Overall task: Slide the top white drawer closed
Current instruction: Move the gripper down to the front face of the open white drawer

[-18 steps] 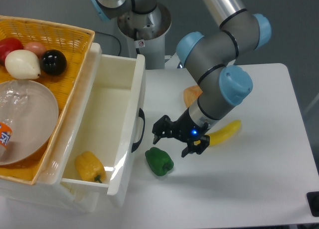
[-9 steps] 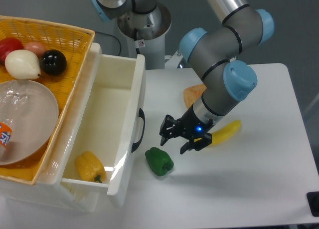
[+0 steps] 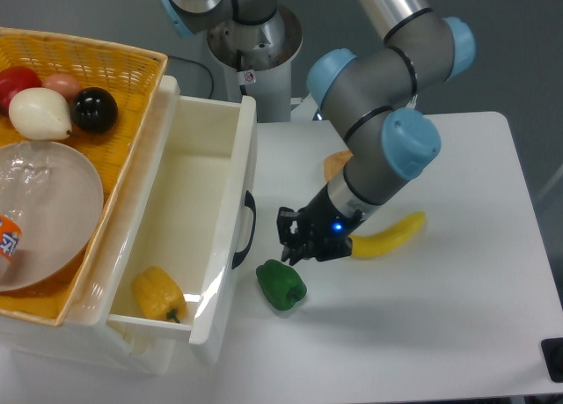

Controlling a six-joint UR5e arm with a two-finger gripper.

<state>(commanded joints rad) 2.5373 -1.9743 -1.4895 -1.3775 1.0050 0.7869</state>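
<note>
The top white drawer (image 3: 189, 188) is pulled far out toward the right, and its curved black handle (image 3: 245, 231) faces the table. A yellow bell pepper (image 3: 158, 294) lies in its near corner. My gripper (image 3: 288, 238) hangs just right of the handle, a small gap away and not touching it. Its fingers look drawn together with nothing between them. A green bell pepper (image 3: 281, 283) lies on the table just below the gripper.
A yellow wicker basket (image 3: 132, 65) sits on the cabinet top with a clear bowl (image 3: 40, 206) and round fruits (image 3: 94, 108). A banana (image 3: 387, 234) and an orange item (image 3: 336, 165) lie under my arm. The robot base (image 3: 255, 47) stands behind the drawer.
My gripper has shifted slightly left toward the drawer handle, and its fingers have come together from a wide-open spread. The drawer and the vegetables have not moved.
</note>
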